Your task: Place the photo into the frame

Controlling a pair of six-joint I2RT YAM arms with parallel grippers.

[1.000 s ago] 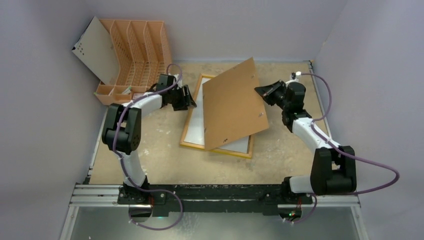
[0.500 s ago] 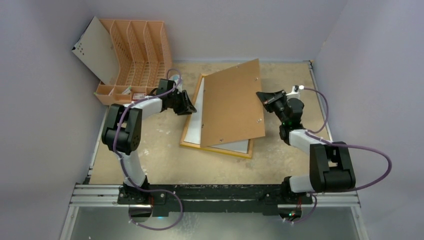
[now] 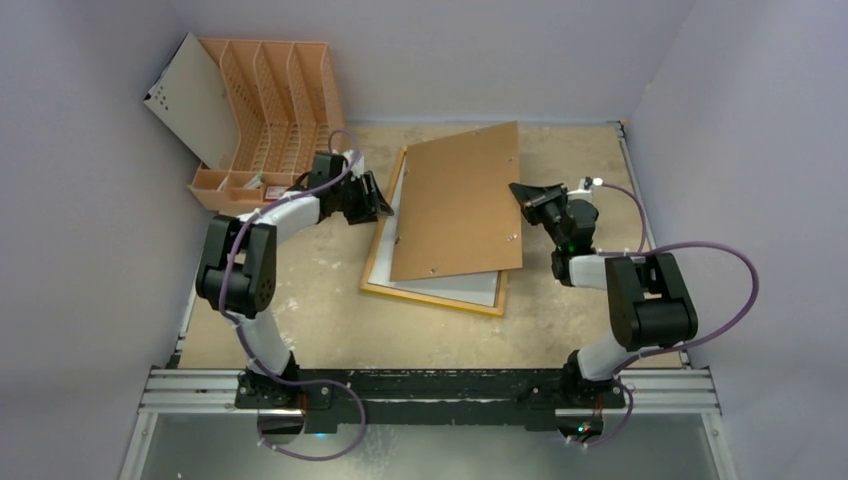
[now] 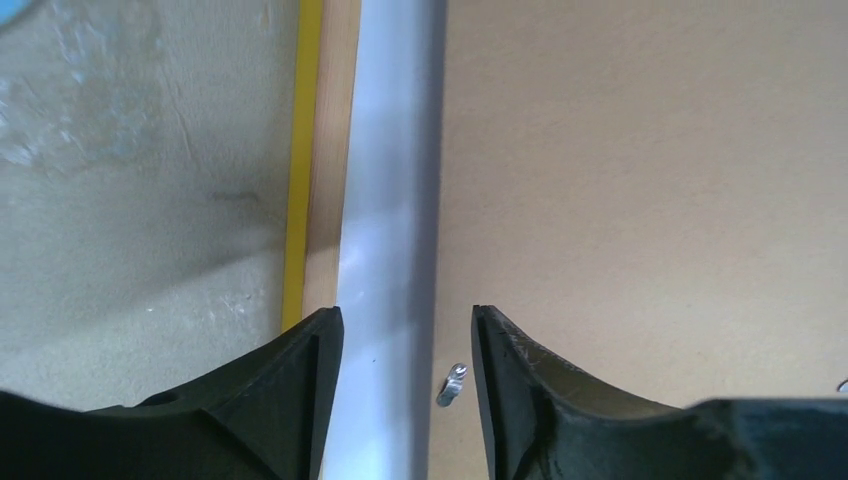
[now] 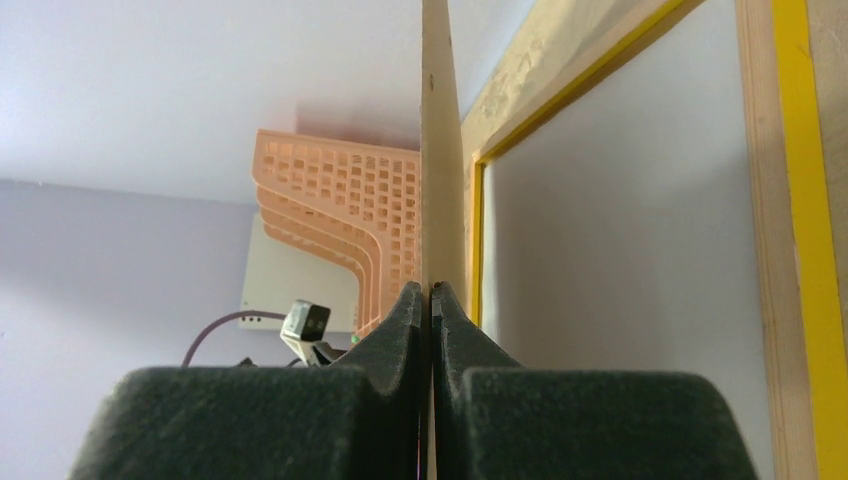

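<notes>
At counter centre | closing step, I judge | my right tool (image 5: 430,290) clamps backing board (image 3: 455,200) over frame (image 3: 432,297) | left tool (image 4: 407,320) parted, empty | next: align it.

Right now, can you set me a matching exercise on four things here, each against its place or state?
Things:
1. backing board
2. frame
3. file rack
4. left pincer

Places or states:
A. lying on the table, partly covered
B. jaws apart above the frame's left side
C. edge pinched by the shut right pincer
D. standing at the far left corner

Pairs: 1-C, 2-A, 3-D, 4-B
</notes>
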